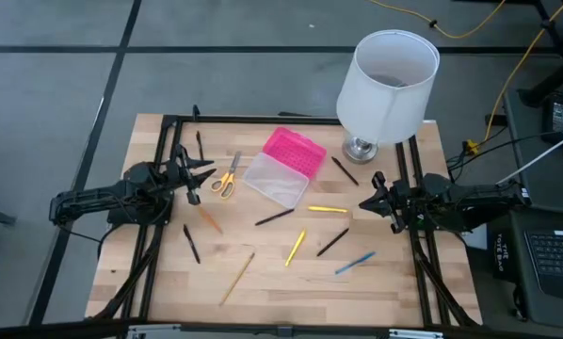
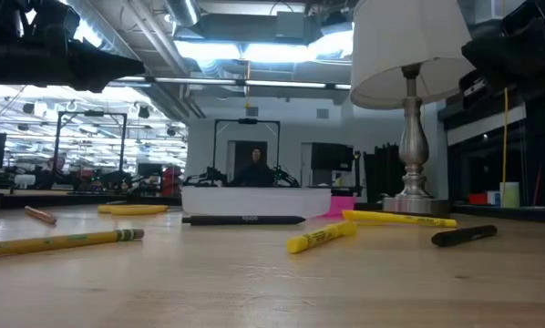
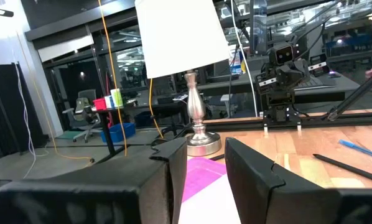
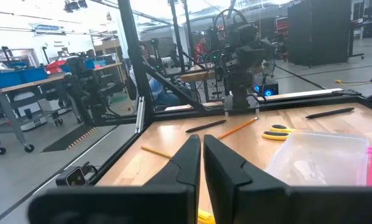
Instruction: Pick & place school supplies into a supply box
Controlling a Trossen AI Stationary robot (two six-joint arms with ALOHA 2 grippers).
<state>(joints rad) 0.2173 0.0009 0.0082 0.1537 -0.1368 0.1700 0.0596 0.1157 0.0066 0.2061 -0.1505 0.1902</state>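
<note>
Half the supply box (image 3: pixel 201 177) behind left claw (image 3: pixel 204 180) fingers (image 3: pixel 167 180)

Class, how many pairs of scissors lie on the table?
1: the small yellow-handled scissors lie left of the pink and clear plastic box, near the left arm's fingers. None appears hidden.
</note>
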